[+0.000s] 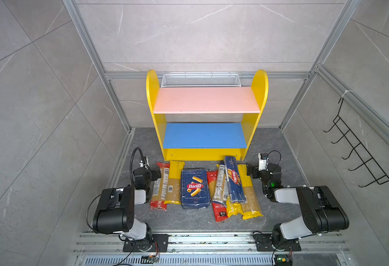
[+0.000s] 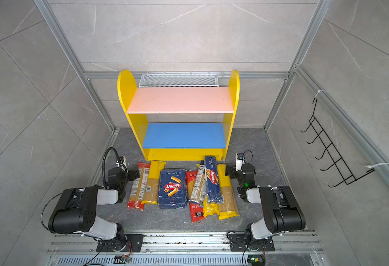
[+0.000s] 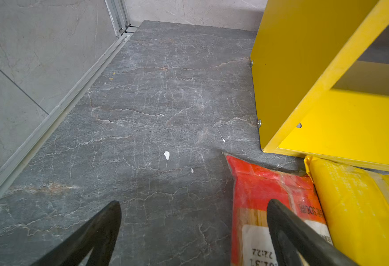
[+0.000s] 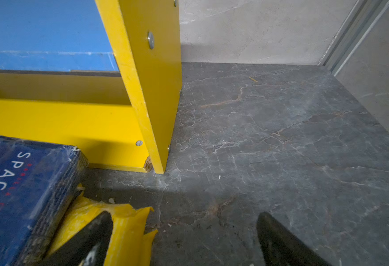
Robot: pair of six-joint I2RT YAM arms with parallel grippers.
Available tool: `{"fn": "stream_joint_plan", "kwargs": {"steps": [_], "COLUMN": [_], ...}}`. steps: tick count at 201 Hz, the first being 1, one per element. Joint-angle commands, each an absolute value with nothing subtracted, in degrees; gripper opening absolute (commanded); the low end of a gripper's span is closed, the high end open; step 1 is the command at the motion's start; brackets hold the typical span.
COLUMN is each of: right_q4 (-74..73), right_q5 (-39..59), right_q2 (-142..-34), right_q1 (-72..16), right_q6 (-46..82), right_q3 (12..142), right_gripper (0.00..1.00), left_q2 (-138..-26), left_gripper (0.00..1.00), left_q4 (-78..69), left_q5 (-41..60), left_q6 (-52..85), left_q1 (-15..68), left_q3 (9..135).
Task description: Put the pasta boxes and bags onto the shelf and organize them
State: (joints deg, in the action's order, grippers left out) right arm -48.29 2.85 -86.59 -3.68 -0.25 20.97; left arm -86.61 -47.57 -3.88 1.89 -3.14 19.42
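Note:
The shelf (image 1: 206, 100) (image 2: 180, 100) stands at the back with its pink and blue boards bare. In front of it the pasta packs lie in a row on the floor: a red-ended bag (image 1: 160, 186) (image 3: 257, 184), a yellow-ended bag (image 1: 174, 184), the wide Barilla rigatoni pack (image 1: 194, 188) (image 2: 172, 188), then a heap of bags with the long Barilla spaghetti box (image 1: 233, 179) (image 4: 16, 195) on top. My left gripper (image 1: 157, 173) (image 3: 194, 203) is open, one finger over the red-ended bag. At the heap's right my right gripper (image 1: 249, 171) (image 4: 185, 214) is open, one finger over a yellow bag end (image 4: 126, 225).
A black wire hook rack (image 1: 359, 147) hangs on the right wall. Aluminium frame posts (image 1: 117, 103) bound the grey stone floor (image 3: 154, 103) on both sides. Mounting rails (image 1: 211, 239) run along the front edge, under both arm bases.

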Motion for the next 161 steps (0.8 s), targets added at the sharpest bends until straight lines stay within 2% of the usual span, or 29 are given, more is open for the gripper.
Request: {"fn": "stream_joint_plan", "kwargs": {"steps": [1, 161], "right_q4": [-49.29, -49.14], "right_q5": [3.34, 3.33], "right_q2": [-86.84, -86.84], "right_q1": [-3.92, -3.94], "right_q6": [-1.23, -1.12], "right_q3": [21.05, 21.05], "right_gripper": [1.0, 1.0], "left_q2": [-86.22, -86.3], "left_gripper": [1.0, 1.0], "left_q4": [-48.95, -48.34], "left_q5": [-2.9, -2.11], "left_q6": [0.44, 0.61], "left_q1": [-3.06, -3.42], "left_q3": [20.65, 21.01]}}
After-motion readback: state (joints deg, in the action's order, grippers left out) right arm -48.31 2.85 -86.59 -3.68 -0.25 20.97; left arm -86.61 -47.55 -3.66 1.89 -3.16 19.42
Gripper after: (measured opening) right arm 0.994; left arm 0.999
